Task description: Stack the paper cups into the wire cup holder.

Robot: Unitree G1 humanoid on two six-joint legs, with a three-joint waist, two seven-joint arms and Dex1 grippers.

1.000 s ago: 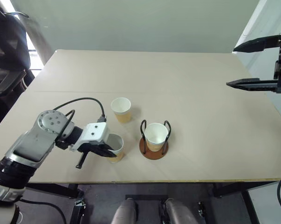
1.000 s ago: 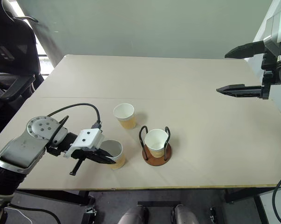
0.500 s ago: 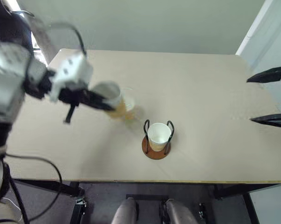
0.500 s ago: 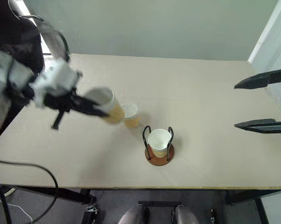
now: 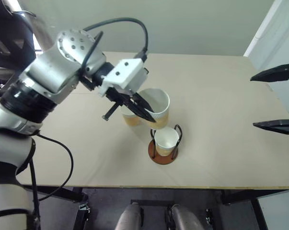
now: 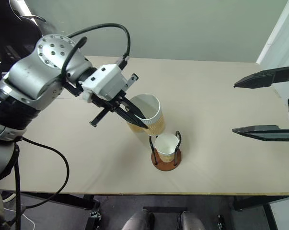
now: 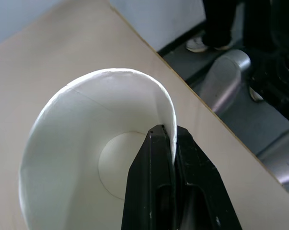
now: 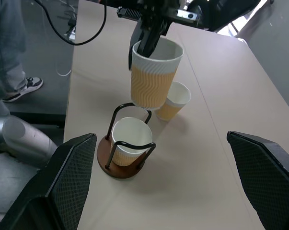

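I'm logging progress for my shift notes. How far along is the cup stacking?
Done: one paper cup sits in the wire cup holder. In hand: the left claw pinches a second cup by its rim, held above the holder. Left: a third cup stands on the table. The right claw hangs open.

The robot's left arm (image 5: 48, 81) is brushed silver metal, with a round joint cap dotted by small dark screw holes. A black cable (image 5: 120, 21) loops from it to a boxy white wrist housing (image 5: 125, 75). The left gripper (image 5: 143, 111) has slim, tapered black fingers. The right gripper (image 5: 276, 99) has two long, pointed black fingers.
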